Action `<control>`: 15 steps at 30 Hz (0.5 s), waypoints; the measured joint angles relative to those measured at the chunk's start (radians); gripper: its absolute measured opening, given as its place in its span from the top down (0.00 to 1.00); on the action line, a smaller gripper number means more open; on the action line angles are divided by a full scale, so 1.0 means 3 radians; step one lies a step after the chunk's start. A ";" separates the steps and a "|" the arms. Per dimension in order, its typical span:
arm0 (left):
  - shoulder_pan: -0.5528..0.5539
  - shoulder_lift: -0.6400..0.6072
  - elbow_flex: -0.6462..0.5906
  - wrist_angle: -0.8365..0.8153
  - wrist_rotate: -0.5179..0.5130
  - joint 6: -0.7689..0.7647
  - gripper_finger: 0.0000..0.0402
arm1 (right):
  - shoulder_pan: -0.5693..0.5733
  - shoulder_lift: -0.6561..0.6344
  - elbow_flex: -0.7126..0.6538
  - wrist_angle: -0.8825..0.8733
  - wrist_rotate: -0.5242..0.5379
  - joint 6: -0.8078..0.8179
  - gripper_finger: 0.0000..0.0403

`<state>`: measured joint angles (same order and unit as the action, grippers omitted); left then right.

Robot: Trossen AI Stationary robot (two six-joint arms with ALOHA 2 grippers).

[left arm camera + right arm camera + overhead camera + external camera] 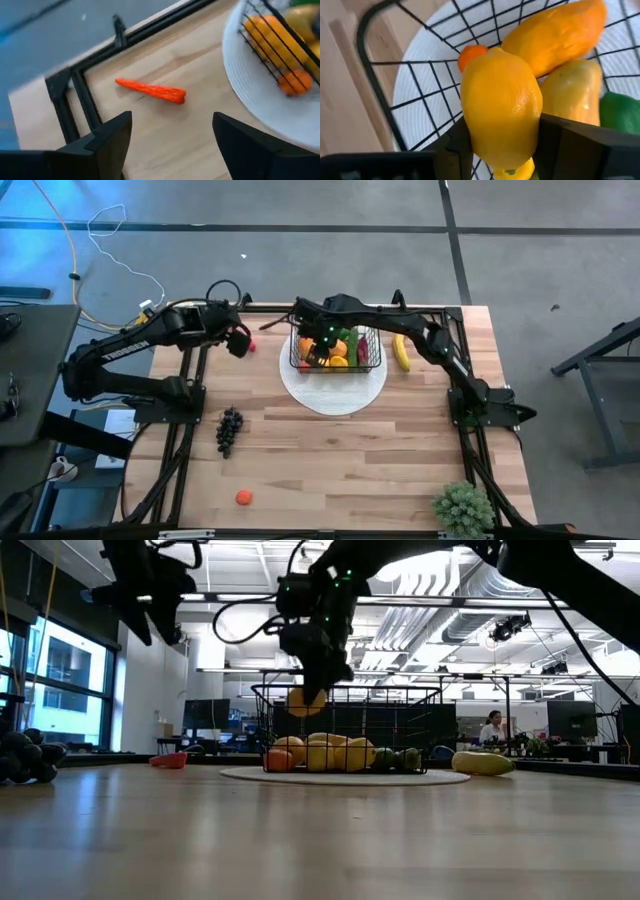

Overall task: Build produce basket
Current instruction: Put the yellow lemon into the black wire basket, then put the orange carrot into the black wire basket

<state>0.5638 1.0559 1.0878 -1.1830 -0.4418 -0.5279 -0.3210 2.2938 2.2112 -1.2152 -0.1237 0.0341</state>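
The black wire basket stands on a round white plate and holds mangoes, lemons and peppers. My right gripper hangs over the basket's left end, shut on a yellow lemon. My left gripper is open above the bare table left of the plate. An orange carrot lies flat on the wood just beyond it, and nothing is between its fingers. A yellow banana lies to the right of the basket. Dark grapes lie on the table nearer the front. My right gripper pinches the lemon between its two fingers, one on each long side. The fingers come from above, pointing steeply down. The lemon hangs about level with the basket's top rim, clear of the fruit lying inside.
A small orange-red fruit sits near the front edge and a spiky green potted plant at the front right corner. Black frame rails run along the table's far and left sides. Bare wood lies between the plate and the front edge.
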 joint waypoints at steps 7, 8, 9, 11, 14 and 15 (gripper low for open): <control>0.0366 0.0180 -0.0027 0.0006 0.0745 -0.0707 0.31 | 0.0003 0.0072 -0.0001 0.0000 0.0036 -0.0460 0.52; 0.0403 0.0202 -0.0061 0.0018 0.0818 -0.0753 0.31 | 0.0003 0.0072 -0.0001 -0.0001 0.0063 -0.0493 0.50; 0.0436 0.0232 -0.0102 0.0021 0.0853 -0.0806 0.31 | 0.0003 0.0072 -0.0001 -0.0001 0.0092 -0.0519 0.48; 0.0507 0.0302 -0.0180 0.0045 0.0908 -0.0913 0.32 | 0.0002 0.0073 -0.0001 -0.0015 0.0167 -0.0571 0.45; 0.0626 0.0380 -0.0318 0.0118 0.0983 -0.1098 0.33 | -0.0021 0.0073 -0.0001 -0.0048 0.0184 -0.0576 0.44; 0.0666 0.0411 -0.0361 0.0158 0.0998 -0.1150 0.33 | -0.0034 0.0073 -0.0001 -0.0061 0.0186 -0.0564 0.44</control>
<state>0.7637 1.1791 0.9795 -1.1357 -0.1425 -0.8728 -0.3311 2.3157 2.2108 -1.2336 -0.0678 -0.1349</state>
